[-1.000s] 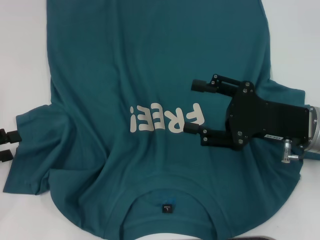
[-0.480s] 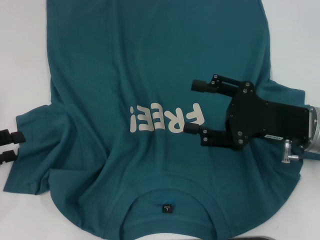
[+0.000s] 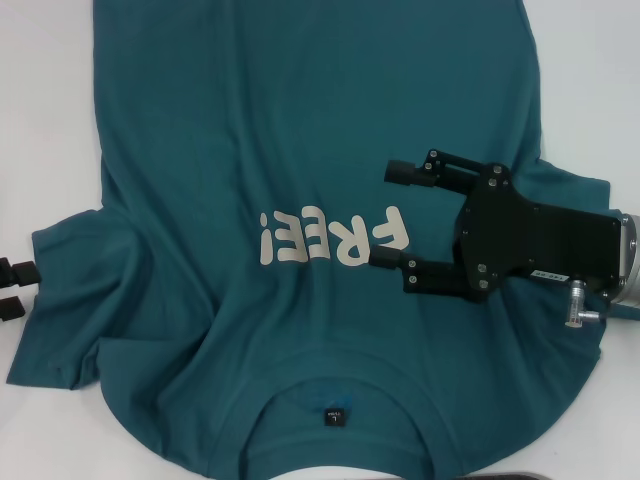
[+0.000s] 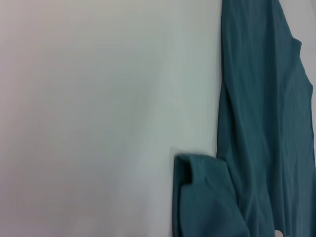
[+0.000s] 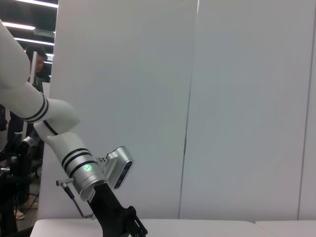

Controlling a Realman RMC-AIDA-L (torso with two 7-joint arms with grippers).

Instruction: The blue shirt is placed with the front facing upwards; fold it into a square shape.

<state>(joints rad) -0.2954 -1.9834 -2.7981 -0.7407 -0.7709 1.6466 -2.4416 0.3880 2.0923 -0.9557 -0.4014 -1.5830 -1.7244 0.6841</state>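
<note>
The blue shirt [image 3: 300, 130] lies flat and face up on the white table [image 3: 40, 120]. Its cream print [image 3: 335, 236] is in the middle, and the collar [image 3: 340, 375] with a black neck label [image 3: 333, 415] is at the near edge. My right gripper [image 3: 388, 216] hovers open over the chest just right of the print, with nothing between its fingers. My left gripper [image 3: 12, 290] shows only its two fingertips at the left edge, apart, beside the creased sleeve [image 3: 70, 300]. The left wrist view shows the shirt's side [image 4: 261, 123] and the sleeve's folded hem [image 4: 202, 197].
Bare white table [image 4: 98, 123] stretches out beside the sleeve. A dark object [image 3: 520, 476] peeks in at the near edge. The right wrist view looks across at my left arm [image 5: 74, 158] and a white wall [image 5: 247, 98].
The left fingertips have drawn back slightly toward the left edge. The right gripper has barely shifted, and the shirt lies as before.
</note>
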